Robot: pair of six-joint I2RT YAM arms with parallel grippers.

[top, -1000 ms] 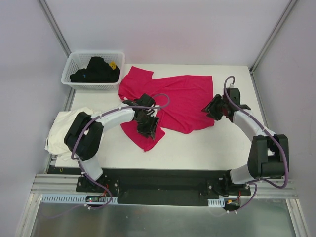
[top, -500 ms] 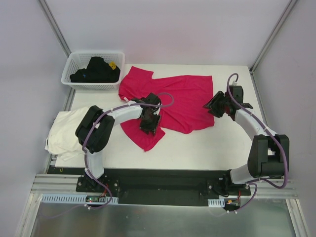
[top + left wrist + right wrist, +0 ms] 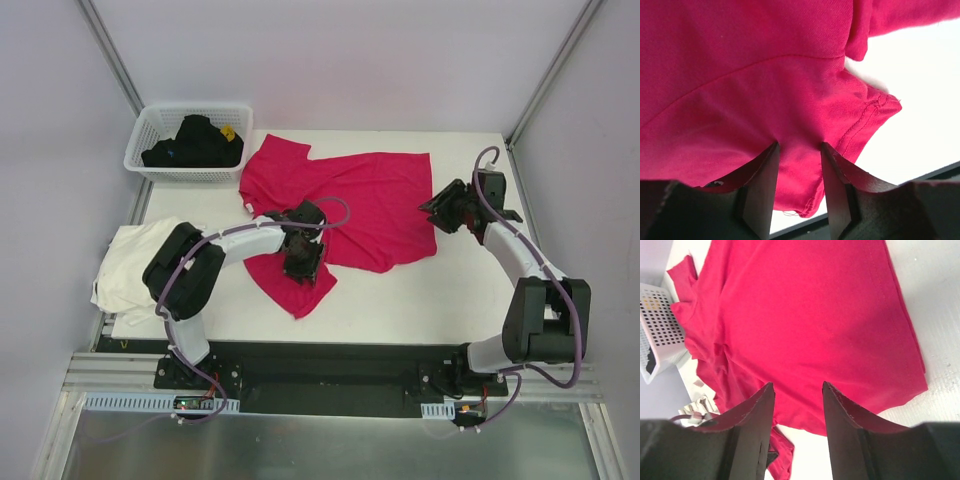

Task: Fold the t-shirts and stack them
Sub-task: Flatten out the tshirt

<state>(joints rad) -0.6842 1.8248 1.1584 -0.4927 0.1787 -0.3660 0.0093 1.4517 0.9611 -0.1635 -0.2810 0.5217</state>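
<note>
The magenta-red t-shirt (image 3: 370, 195) lies spread and rumpled across the middle of the table. My left gripper (image 3: 303, 262) stands on its near-left flap. In the left wrist view that gripper (image 3: 799, 147) is open, with its fingertips (image 3: 771, 150) pressing into the red cloth (image 3: 740, 75) beside a stitched hem corner. My right gripper (image 3: 445, 208) hovers just off the shirt's right edge. In the right wrist view it (image 3: 798, 385) is open and empty above the red shirt (image 3: 800, 315). The cream-white t-shirt (image 3: 125, 265) lies bunched at the table's left edge.
A white lattice basket (image 3: 186, 172) holding dark clothes stands at the back left and also shows as the basket (image 3: 660, 335) in the right wrist view. The black base rail (image 3: 330, 365) runs along the near edge. Frame posts rise at both back corners.
My left gripper has lowered slightly toward the table. My right gripper has drawn back to the right, off the shirt's edge.
</note>
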